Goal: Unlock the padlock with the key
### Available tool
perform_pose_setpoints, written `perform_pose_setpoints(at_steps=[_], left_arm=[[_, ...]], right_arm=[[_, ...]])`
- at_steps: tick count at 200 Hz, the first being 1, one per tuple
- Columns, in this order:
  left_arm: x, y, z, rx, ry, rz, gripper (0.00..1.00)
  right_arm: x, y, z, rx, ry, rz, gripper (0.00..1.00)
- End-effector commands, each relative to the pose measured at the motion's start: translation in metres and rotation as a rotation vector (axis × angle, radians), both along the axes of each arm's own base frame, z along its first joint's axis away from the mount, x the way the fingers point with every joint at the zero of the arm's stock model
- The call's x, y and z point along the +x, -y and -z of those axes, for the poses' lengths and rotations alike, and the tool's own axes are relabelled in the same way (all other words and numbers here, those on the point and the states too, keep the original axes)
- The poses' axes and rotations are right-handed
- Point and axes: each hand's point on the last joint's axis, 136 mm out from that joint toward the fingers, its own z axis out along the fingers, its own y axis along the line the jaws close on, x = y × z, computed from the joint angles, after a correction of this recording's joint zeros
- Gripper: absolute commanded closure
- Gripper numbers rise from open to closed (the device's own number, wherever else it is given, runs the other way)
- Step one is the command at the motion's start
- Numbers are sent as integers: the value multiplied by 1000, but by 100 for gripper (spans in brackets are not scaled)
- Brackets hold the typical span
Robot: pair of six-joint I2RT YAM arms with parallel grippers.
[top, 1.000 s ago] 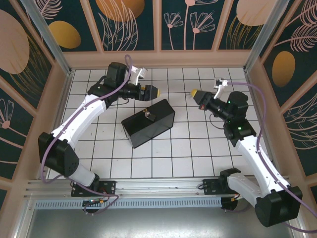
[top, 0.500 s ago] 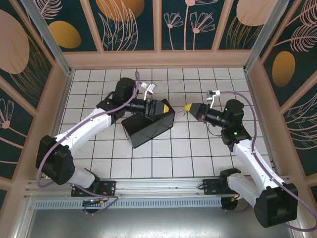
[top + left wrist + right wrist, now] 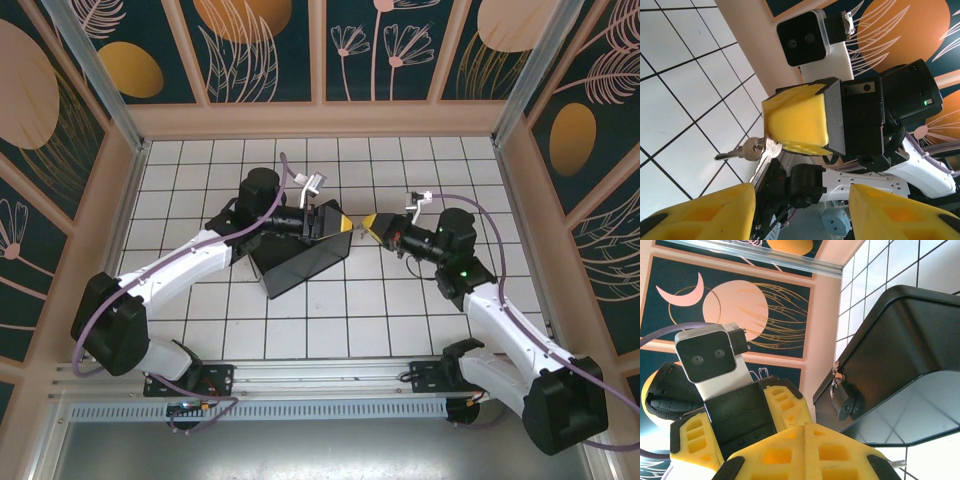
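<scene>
Top view, we see left gripper [image 3: 338, 222] over box's [image 3: 290, 265] far right corner, right gripper [image 3: 371, 225] just right of it, tips facing, nearly meeting. Left wrist view adds: left fingers [image 3: 700, 212] spread, empty; right gripper clenched on key [image 3: 740, 150], sticking out below pads. Right wrist view adds padlock [image 3: 841, 399], hanging on box's hasp.

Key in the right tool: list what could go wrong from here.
The key hangs from the very edge of the shut right tool; it may twist or slip out. The open left tool sits nearly tip to tip with the right one by the black box; they may collide. The padlock hangs unheld, so it may swing away.
</scene>
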Motion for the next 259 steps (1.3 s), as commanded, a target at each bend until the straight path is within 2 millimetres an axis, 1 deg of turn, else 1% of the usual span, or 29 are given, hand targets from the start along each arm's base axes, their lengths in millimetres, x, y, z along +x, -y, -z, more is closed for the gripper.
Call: perform_pose_setpoints(at_steps=[1,12,29,38,68,104,134,183,203,221,250,259], left_arm=[[1,1,0,14,31,-7,48],[2,1,3,25,26,-7,50],[4,-1,13,75,30,-20,50],[4,-1,15,85,31,-20,50],[3,1,10,55,24,-11,51],[2,3,4,24,29,-1,55],[3,4,5,26,26,1,62],[1,2,7,29,34,9,63],[1,3,6,26,41,10,66],[1,3,7,27,39,10,72],[1,3,5,24,45,11,73],[1,3,6,25,44,11,75]], right_arm=[[4,0,-9,36,26,30,100],[4,0,-9,38,26,30,100],[3,0,-9,44,22,30,100],[3,-1,-10,48,26,25,100],[3,-2,-13,72,29,17,100],[1,-11,-14,76,35,-8,100],[0,-14,-13,69,34,-16,100],[0,-15,-13,86,30,-20,100],[-1,-17,-13,85,29,-27,100],[-2,-19,-13,83,29,-38,100],[-3,-19,-12,80,28,-40,100],[-4,-20,-12,82,29,-43,100]])
